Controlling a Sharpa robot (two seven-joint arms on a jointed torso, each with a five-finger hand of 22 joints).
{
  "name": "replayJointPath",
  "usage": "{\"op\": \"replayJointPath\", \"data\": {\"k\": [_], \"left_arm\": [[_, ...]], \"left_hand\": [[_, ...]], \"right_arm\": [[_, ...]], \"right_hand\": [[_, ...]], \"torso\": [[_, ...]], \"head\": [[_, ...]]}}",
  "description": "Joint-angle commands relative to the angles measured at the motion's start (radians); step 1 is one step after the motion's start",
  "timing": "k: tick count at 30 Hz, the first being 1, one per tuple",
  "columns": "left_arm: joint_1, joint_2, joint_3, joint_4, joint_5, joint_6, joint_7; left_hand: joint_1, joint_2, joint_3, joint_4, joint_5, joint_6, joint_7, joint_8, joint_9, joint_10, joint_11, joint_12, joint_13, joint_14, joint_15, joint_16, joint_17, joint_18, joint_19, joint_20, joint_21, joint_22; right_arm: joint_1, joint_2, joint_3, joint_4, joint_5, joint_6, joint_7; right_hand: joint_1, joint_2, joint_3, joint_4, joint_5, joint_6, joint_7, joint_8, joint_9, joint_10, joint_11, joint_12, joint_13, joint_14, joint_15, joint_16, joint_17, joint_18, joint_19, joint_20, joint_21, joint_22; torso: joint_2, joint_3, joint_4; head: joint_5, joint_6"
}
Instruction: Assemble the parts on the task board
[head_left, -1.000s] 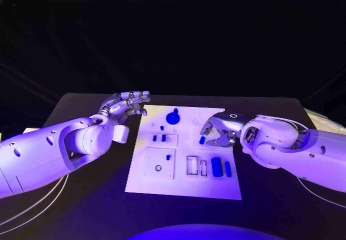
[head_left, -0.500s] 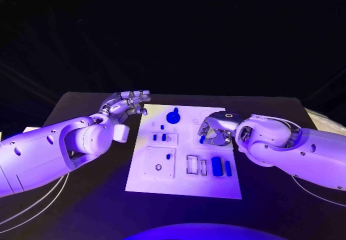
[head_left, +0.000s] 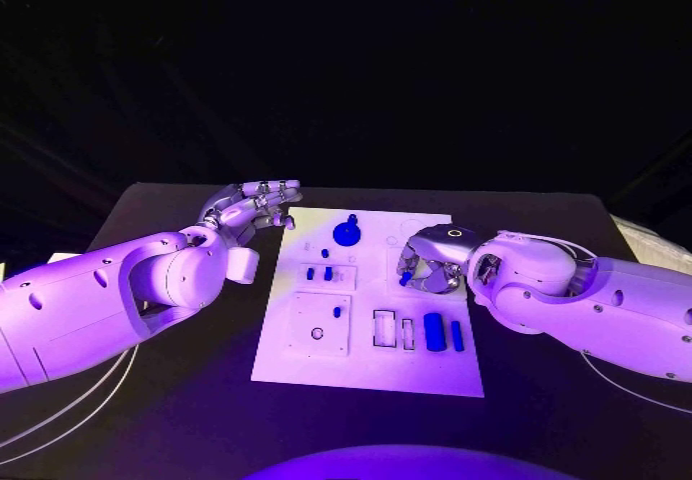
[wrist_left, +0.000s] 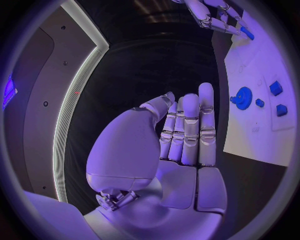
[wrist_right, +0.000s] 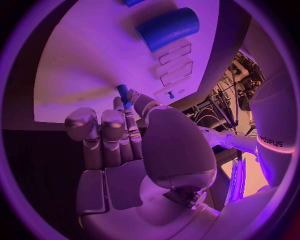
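The white task board (head_left: 368, 370) lies in the middle of the black table. On it are a blue gear (head_left: 346, 234), two small blue blocks (head_left: 317, 273), a blue pin (head_left: 336, 312) in a square plate, and two blue cylinders (head_left: 434, 332) near the right side. My right hand (head_left: 428, 262) hovers over the board's right half and reaches around a small blue peg (head_left: 408, 272), not yet gripping it; the right wrist view shows the peg (wrist_right: 123, 94) at the fingertips. My left hand (head_left: 253, 207) is open beside the board's far left corner, fingers straight (wrist_left: 187, 130).
The black table (head_left: 173, 400) surrounds the board on all sides. The left wrist view shows the gear (wrist_left: 242, 97) and blue blocks (wrist_left: 275, 88) on the board, and the right hand (wrist_left: 212, 15) beyond. White cables (head_left: 72, 410) hang at the left front.
My right hand has shifted slightly left over the board. The left arm has not moved.
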Motion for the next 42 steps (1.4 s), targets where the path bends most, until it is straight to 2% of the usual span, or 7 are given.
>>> {"op": "replayJointPath", "data": {"k": [1, 11, 18, 23, 28, 36, 42], "left_arm": [[0.0, 0.0, 0.0, 0.0, 0.003, 0.02, 0.003], [0.0, -0.001, 0.0, 0.0, 0.003, 0.019, 0.002], [0.0, -0.002, 0.0, 0.001, 0.003, 0.019, 0.002], [0.0, -0.002, 0.0, 0.001, 0.003, 0.019, 0.002], [0.0, -0.002, 0.0, 0.001, 0.003, 0.019, 0.002], [0.0, 0.0, 0.0, -0.001, 0.003, 0.019, 0.003], [0.0, 0.003, 0.0, -0.001, 0.003, 0.02, 0.003]], "left_hand": [[0.002, 0.009, -0.005, 0.002, 0.001, -0.004, 0.0, 0.003, -0.001, -0.01, -0.001, 0.003, 0.002, -0.006, -0.001, -0.006, -0.002, 0.011, 0.004, 0.0, -0.003, -0.001], [0.002, 0.009, -0.005, 0.002, 0.001, -0.004, 0.0, 0.003, -0.001, -0.01, -0.001, 0.003, 0.002, -0.006, -0.001, -0.006, -0.002, 0.011, 0.004, 0.0, -0.003, -0.001], [0.002, 0.009, -0.005, 0.002, 0.001, -0.004, 0.0, 0.003, -0.001, -0.01, -0.001, 0.003, 0.002, -0.006, -0.001, -0.006, -0.002, 0.011, 0.004, 0.0, -0.003, -0.001], [0.002, 0.009, -0.005, 0.002, 0.001, -0.004, 0.0, 0.003, -0.001, -0.01, -0.001, 0.003, 0.002, -0.006, -0.001, -0.006, -0.002, 0.011, 0.004, 0.0, -0.003, -0.001], [0.002, 0.009, -0.005, 0.002, 0.001, -0.004, 0.0, 0.003, -0.001, -0.01, -0.001, 0.003, 0.002, -0.006, -0.001, -0.006, -0.002, 0.011, 0.004, 0.0, -0.003, -0.001], [0.002, 0.009, -0.005, 0.002, 0.001, -0.004, 0.0, 0.003, -0.001, -0.01, -0.001, 0.003, 0.002, -0.006, -0.001, -0.006, -0.002, 0.011, 0.004, 0.0, -0.003, -0.001], [0.002, 0.009, -0.005, 0.002, 0.001, -0.004, 0.0, 0.003, -0.001, -0.01, -0.001, 0.003, 0.002, -0.006, -0.001, -0.006, -0.002, 0.011, 0.004, 0.0, -0.003, -0.001]], "right_arm": [[-0.005, 0.004, -0.001, -0.004, -0.018, 0.012, -0.008], [-0.007, 0.012, -0.001, -0.015, -0.019, 0.001, -0.014], [-0.008, 0.012, -0.001, -0.011, -0.017, -0.101, -0.004], [-0.007, 0.001, 0.001, 0.007, 0.007, -0.172, 0.006], [0.006, -0.024, 0.007, 0.039, 0.06, -0.213, 0.017], [0.024, -0.044, 0.014, 0.118, 0.212, -0.222, 0.044], [0.021, 0.013, 0.01, 0.14, 0.259, -0.189, 0.063]], "right_hand": [[-0.011, 0.001, 0.007, 0.0, -0.008, 0.007, 0.001, 0.006, 0.002, 0.01, -0.001, -0.008, -0.001, 0.009, -0.006, 0.007, 0.001, 0.011, 0.007, 0.0, 0.006, 0.001], [-0.018, 0.001, 0.01, 0.007, -0.011, 0.01, 0.001, 0.005, 0.002, 0.014, -0.001, -0.011, -0.001, 0.01, -0.007, 0.01, 0.004, 0.011, 0.009, 0.0, 0.008, 0.004], [0.005, 0.029, 0.05, 0.001, -0.025, 0.052, -0.009, 0.026, 0.013, 0.064, -0.015, -0.005, 0.004, 0.024, -0.017, 0.053, 0.048, -0.002, 0.042, -0.008, 0.051, 0.078], [0.011, 0.033, 0.063, -0.005, -0.028, 0.061, -0.012, 0.031, 0.017, 0.08, -0.019, -0.005, 0.006, 0.027, -0.021, 0.066, 0.06, -0.005, 0.05, -0.013, 0.063, 0.095], [0.013, 0.033, 0.066, -0.007, -0.027, 0.062, -0.012, 0.032, 0.018, 0.083, -0.02, -0.006, 0.006, 0.027, -0.022, 0.068, 0.062, -0.005, 0.052, -0.014, 0.066, 0.1], [0.003, 0.022, 0.066, -0.008, 0.001, 0.063, -0.011, 0.033, 0.022, 0.091, -0.02, -0.013, 0.006, 0.028, -0.022, 0.075, 0.065, -0.007, 0.055, -0.016, 0.073, 0.108], [0.001, 0.022, 0.066, -0.008, 0.004, 0.061, -0.01, 0.032, 0.022, 0.089, -0.019, -0.015, 0.005, 0.027, -0.022, 0.072, 0.06, -0.006, 0.052, -0.016, 0.071, 0.103]], "torso": [[0.0, -0.0007, 0.0007], [-0.001, -0.0013, 0.001], [0.0, -0.0009, 0.0004], [-0.001, -0.001, 0.0003], [-0.001, -0.0017, 0.001], [0.0, -0.0003, 0.0], [0.0, -0.0008, 0.0002]], "head": [[0.001, -0.004], [0.004, -0.006], [0.004, -0.006], [0.005, -0.007], [0.003, -0.007], [0.007, -0.009], [0.018, -0.013]]}}
